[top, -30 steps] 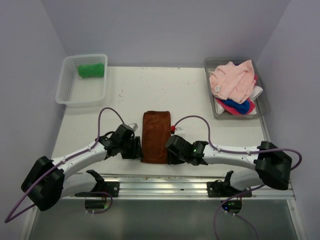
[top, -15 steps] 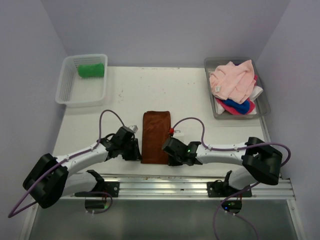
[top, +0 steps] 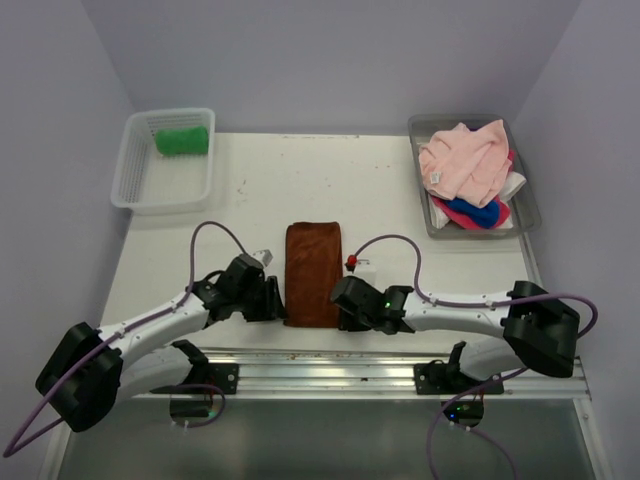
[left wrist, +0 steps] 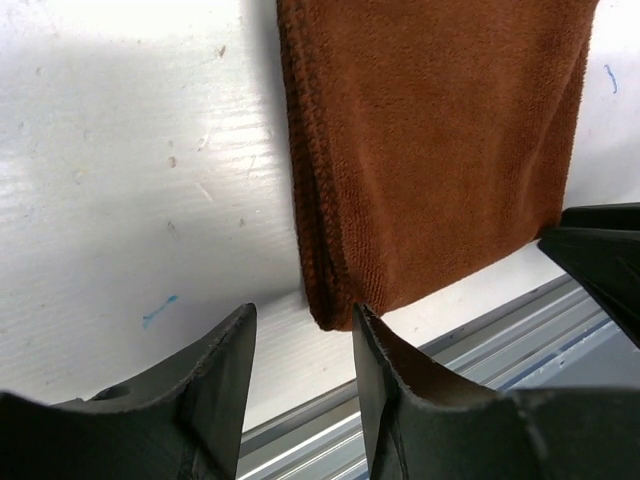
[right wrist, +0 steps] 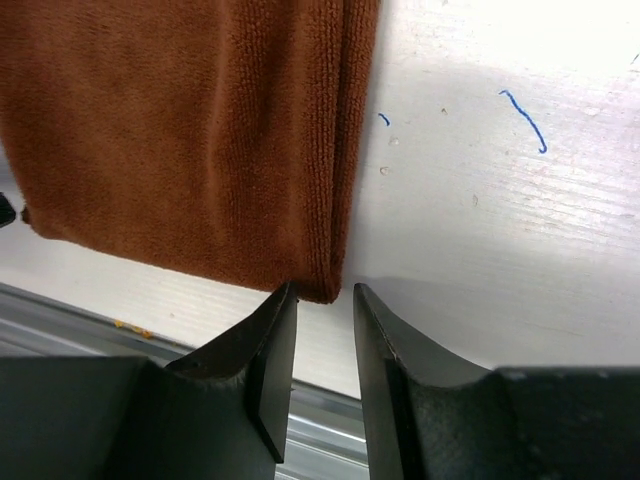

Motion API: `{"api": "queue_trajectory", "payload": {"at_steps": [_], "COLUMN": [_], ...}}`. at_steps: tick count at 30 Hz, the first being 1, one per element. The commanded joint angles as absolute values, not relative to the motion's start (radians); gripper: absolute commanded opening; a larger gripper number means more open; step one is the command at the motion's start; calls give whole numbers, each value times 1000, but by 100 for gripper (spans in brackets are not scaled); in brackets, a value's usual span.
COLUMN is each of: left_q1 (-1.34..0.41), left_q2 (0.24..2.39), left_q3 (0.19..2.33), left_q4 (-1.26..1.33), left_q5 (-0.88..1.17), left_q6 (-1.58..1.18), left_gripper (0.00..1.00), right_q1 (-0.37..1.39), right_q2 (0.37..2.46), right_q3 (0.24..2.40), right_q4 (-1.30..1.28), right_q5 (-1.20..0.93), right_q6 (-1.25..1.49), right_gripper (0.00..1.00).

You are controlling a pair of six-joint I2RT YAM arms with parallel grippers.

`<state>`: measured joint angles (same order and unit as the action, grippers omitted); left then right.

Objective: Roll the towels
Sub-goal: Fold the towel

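A rust brown towel [top: 312, 272] lies folded flat in a long strip at the middle of the table, near the front edge. My left gripper [top: 272, 300] sits low at the strip's near left corner. In the left wrist view that gripper [left wrist: 302, 318] is open, and the brown towel [left wrist: 440, 150] ends just beyond its right finger. My right gripper [top: 345, 305] is at the near right corner. Seen from the right wrist, the gripper [right wrist: 322, 295] stands open by a narrow gap, and the corner of the towel [right wrist: 180, 130] lies just past its tips, not pinched.
A white mesh basket [top: 130, 185] at the back left holds a rolled green towel [top: 182, 140]. A grey tray [top: 422, 128] at the back right holds a pink towel [top: 465, 160] over blue [top: 472, 212], magenta and white ones. A metal rail [top: 330, 362] runs along the front edge.
Both grippers have shifted slightly at the towel's near corners, the right one drifting left and back again. The brown towel has not moved.
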<state>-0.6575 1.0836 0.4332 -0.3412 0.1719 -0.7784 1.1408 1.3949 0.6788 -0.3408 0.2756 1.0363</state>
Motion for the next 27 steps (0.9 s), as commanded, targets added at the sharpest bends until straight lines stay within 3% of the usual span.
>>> {"api": "queue_trajectory", "payload": {"at_steps": [1, 10, 14, 16, 19, 24, 27], "left_q1": [-660, -660, -660, -660, -660, -661, -664], "left_q2": [1058, 983, 957, 957, 957, 999, 1012], "left_q3": [404, 361, 359, 354, 339, 311, 299], "left_q4": [-354, -354, -339, -318, -285, -224, -201], "left_q5": [161, 170, 176, 192, 207, 232, 239], "left_q6": [-802, -833, -830, -827, -825, -830, -844], "left_gripper": [46, 47, 57, 58, 57, 44, 42], "right_q1": [1150, 1152, 1152, 1152, 1152, 1152, 1152], "right_q2": [1339, 1371, 1402, 1408, 1410, 1410, 1407], "right_q3": [672, 680, 681, 680, 680, 678, 670], "right_q4": [-344, -324, -318, -316, -316, -316, -313], "right_q5": [334, 318, 308, 307, 305, 307, 307], "right_q6": [1058, 1040, 1046, 1048, 1046, 1046, 1049], "right_gripper": [34, 37, 36, 36, 36, 36, 36]}}
